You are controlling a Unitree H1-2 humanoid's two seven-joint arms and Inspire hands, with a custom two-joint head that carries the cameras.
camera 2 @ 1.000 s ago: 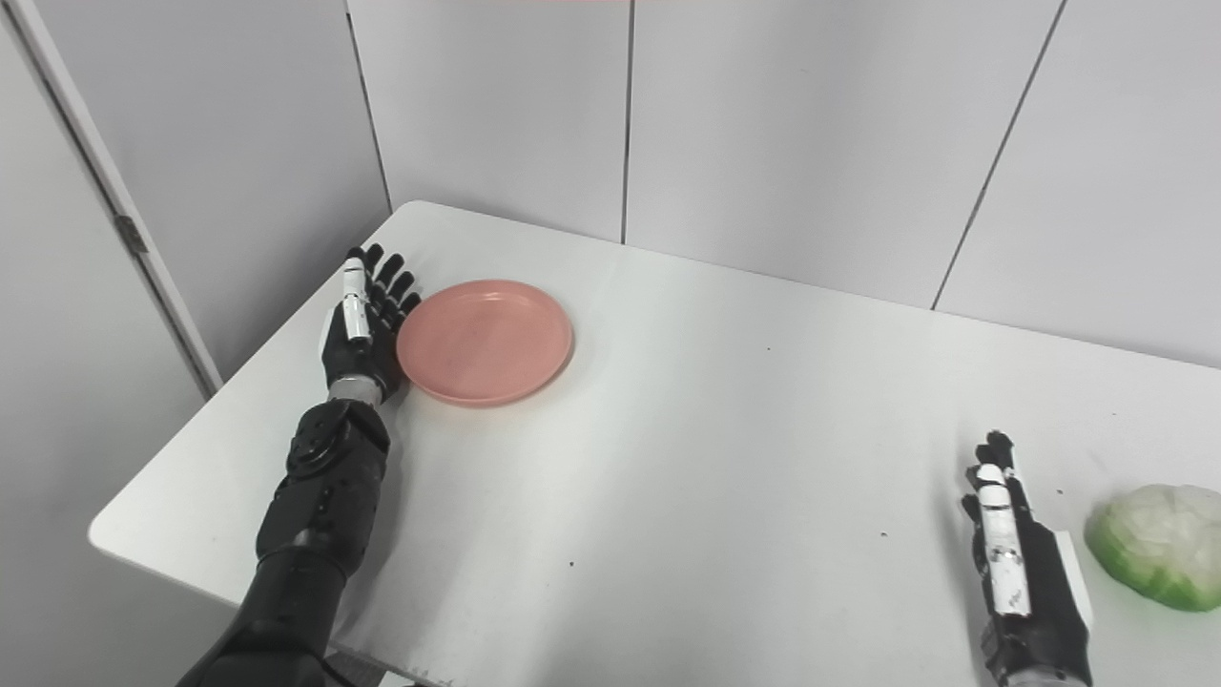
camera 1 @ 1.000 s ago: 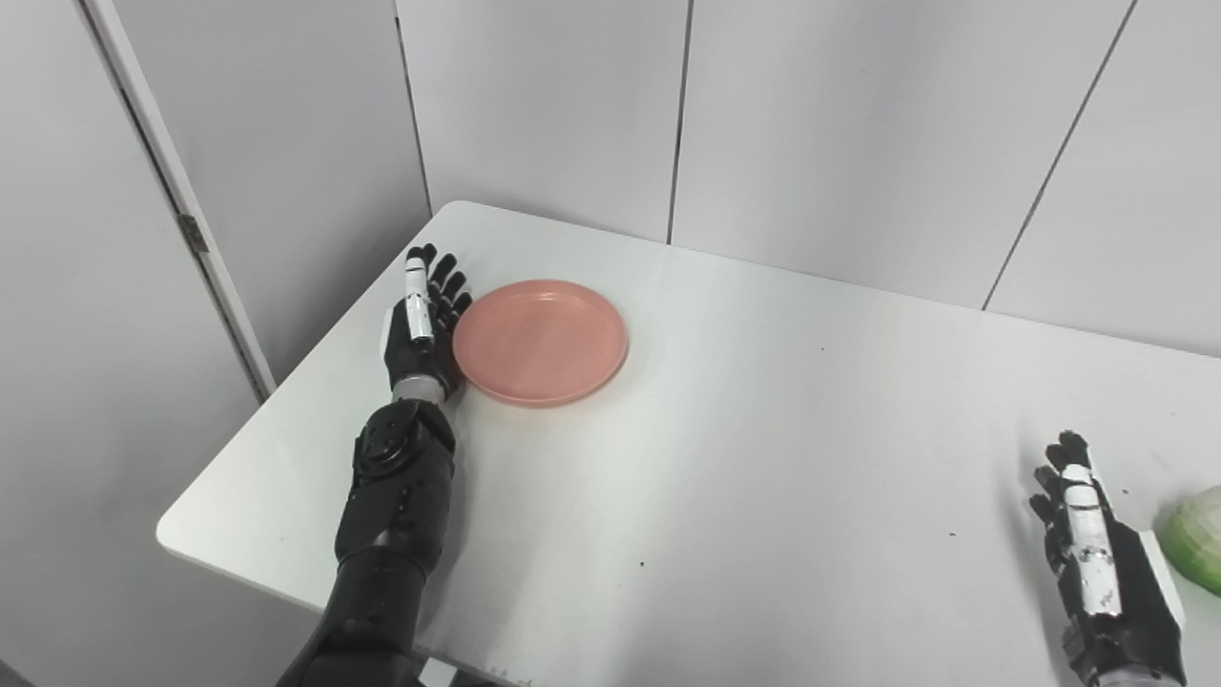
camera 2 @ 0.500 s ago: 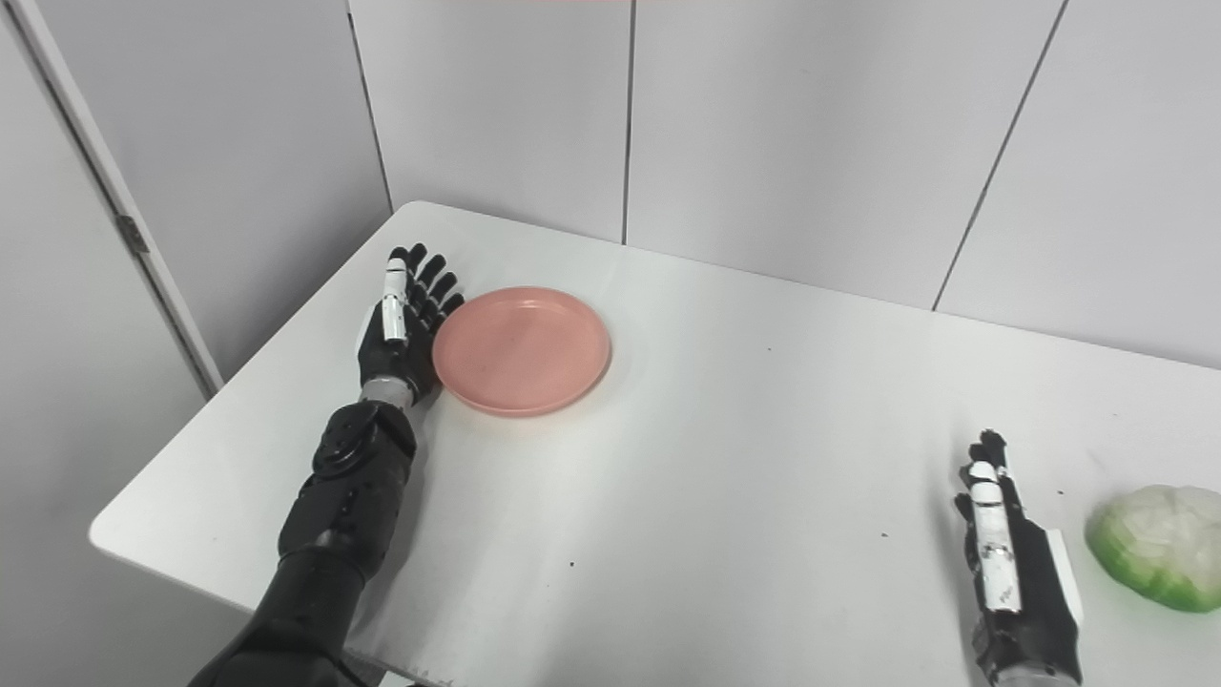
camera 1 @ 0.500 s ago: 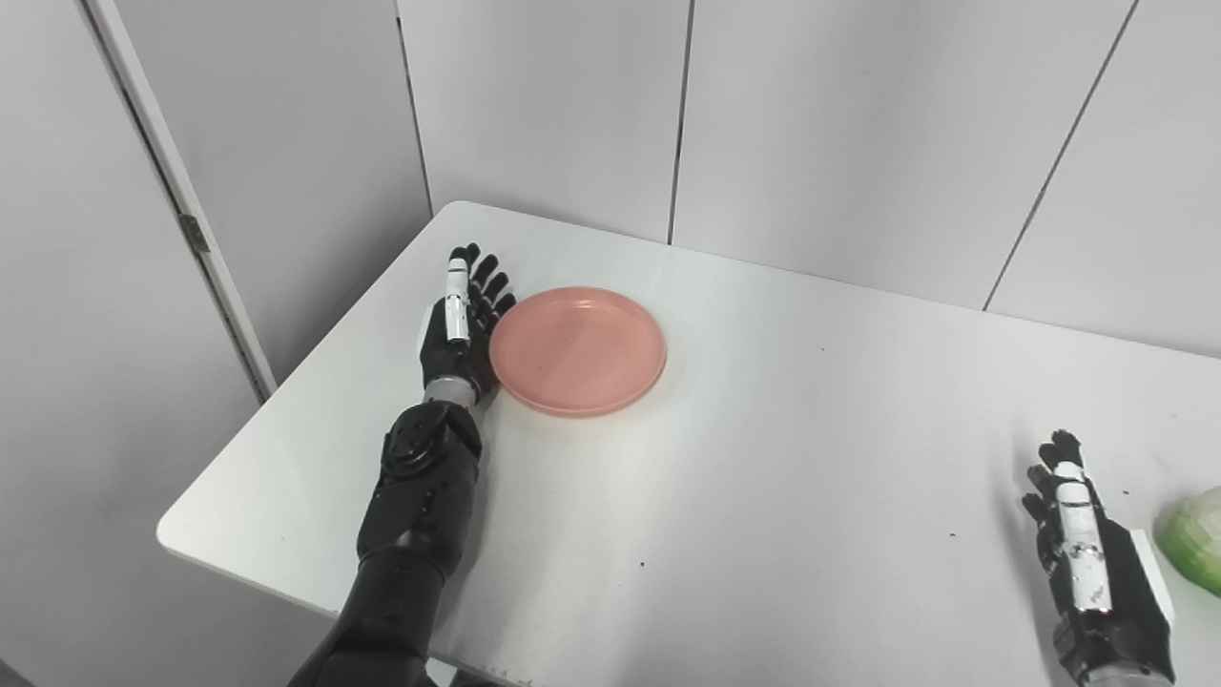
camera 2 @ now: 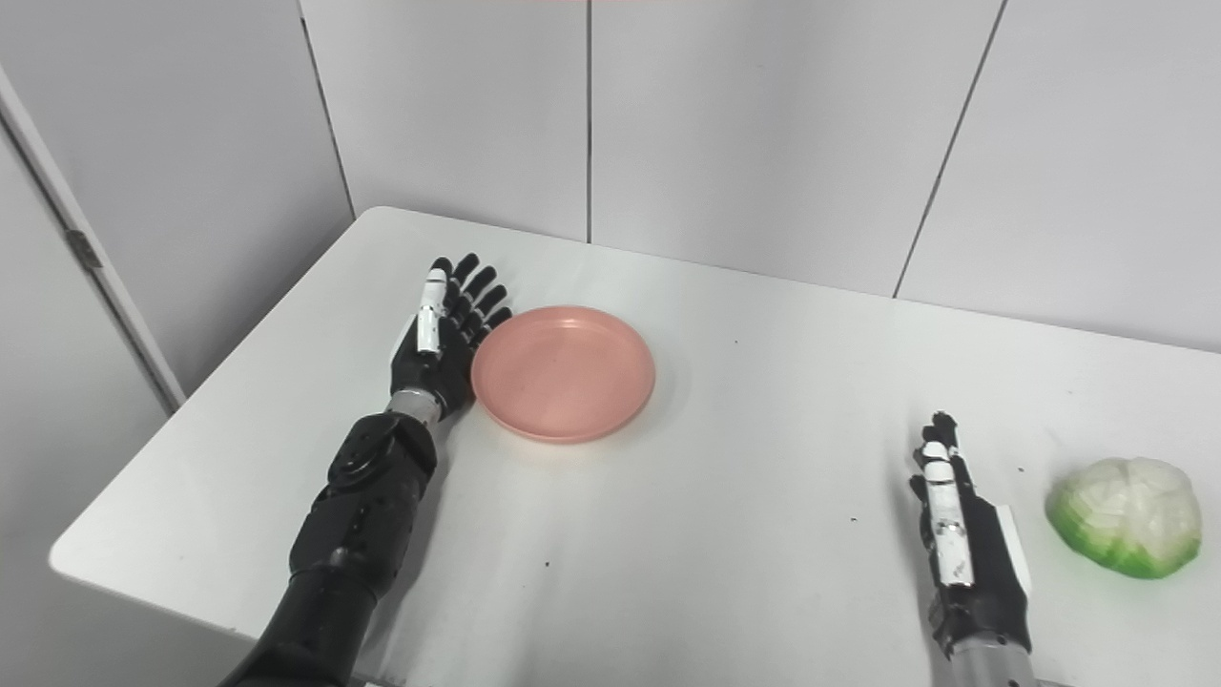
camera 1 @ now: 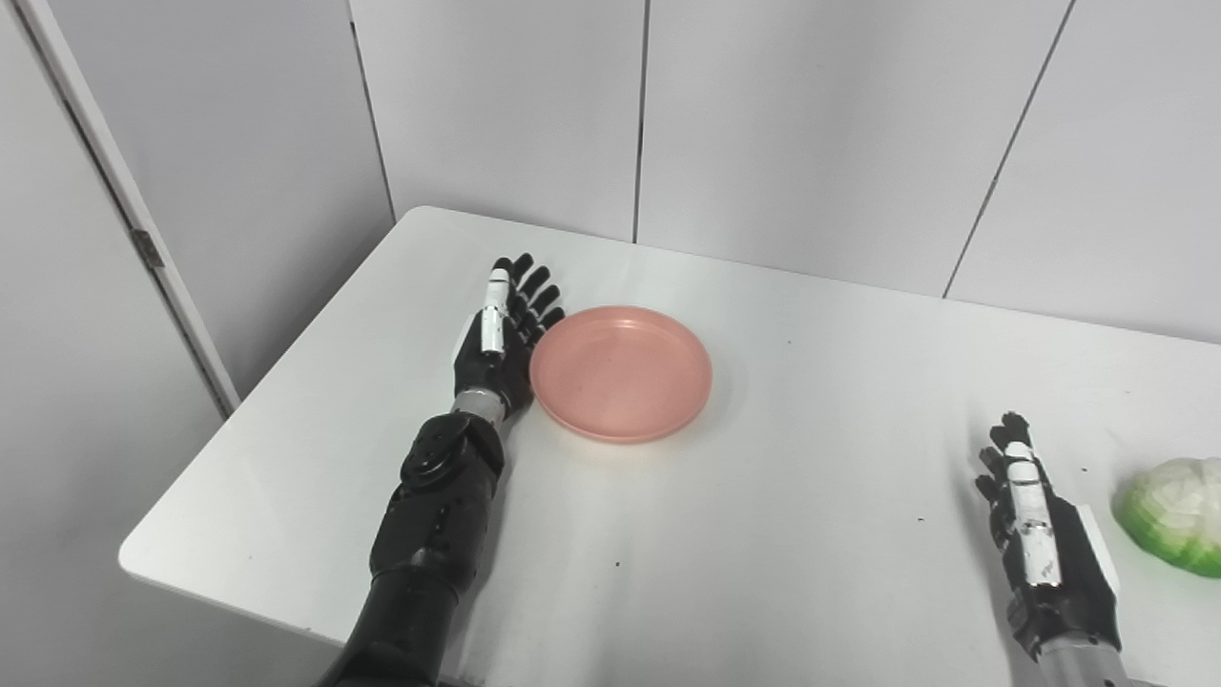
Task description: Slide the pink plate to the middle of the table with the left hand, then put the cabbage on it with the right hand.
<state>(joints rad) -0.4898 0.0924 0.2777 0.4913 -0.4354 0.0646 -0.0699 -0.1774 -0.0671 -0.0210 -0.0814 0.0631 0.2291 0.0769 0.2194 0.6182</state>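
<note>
My left robot hand (camera 1: 496, 348), fingers spread flat, presses against the left rim of the pink plate (camera 1: 621, 373), left of center on the white surface (camera 1: 782, 534). My right robot hand (camera 2: 963, 544) lies open, empty, beside the cabbage (camera 2: 1126, 515) at lower right.

Black hands (camera 1: 496, 348) (white-striped) — jointed black arms

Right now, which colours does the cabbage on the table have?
The cabbage is whitish on top, bright green along its lower edge; the right eye view shows it best.
</note>
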